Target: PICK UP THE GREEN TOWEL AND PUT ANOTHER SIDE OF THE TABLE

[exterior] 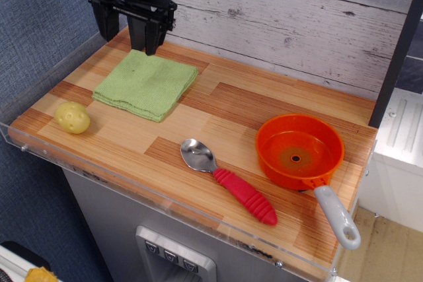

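Observation:
The green towel [146, 85] lies flat and folded on the back left part of the wood-plank table [218, 123]. My black gripper [127, 36] hangs open and empty above the towel's far edge, clear of the cloth, its fingers pointing down.
A yellow ball [72, 117] sits at the left front. A metal spoon with a red handle [225, 176] lies near the front middle. An orange pan with a grey handle [301, 151] stands at the right. A clear acrylic rim [39, 80] borders the table; a plank wall stands behind.

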`<state>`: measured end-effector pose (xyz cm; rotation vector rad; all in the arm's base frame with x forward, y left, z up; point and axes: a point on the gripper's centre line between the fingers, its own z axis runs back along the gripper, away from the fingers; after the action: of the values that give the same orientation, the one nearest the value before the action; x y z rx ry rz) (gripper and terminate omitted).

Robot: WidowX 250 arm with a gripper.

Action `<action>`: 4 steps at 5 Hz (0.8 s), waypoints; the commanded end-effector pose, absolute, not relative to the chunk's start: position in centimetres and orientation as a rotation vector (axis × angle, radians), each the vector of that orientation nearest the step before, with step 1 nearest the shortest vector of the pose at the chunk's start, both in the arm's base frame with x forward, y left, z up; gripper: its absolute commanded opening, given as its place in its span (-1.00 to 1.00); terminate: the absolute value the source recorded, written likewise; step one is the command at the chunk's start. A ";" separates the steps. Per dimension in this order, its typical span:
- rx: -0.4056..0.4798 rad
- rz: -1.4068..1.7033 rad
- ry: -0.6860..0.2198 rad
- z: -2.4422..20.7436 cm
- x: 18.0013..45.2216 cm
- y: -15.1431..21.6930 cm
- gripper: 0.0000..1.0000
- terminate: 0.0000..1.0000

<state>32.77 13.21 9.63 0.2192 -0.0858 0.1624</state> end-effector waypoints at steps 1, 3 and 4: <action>0.196 0.182 -0.145 14.2 32.3 9.4 1.00 -1.00; 0.116 0.189 -0.104 15.4 27.7 4.2 1.00 -1.00; 0.098 0.168 -0.105 16.2 26.1 1.7 1.00 -1.00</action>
<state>25.91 1.19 15.10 0.0969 -0.0680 0.1625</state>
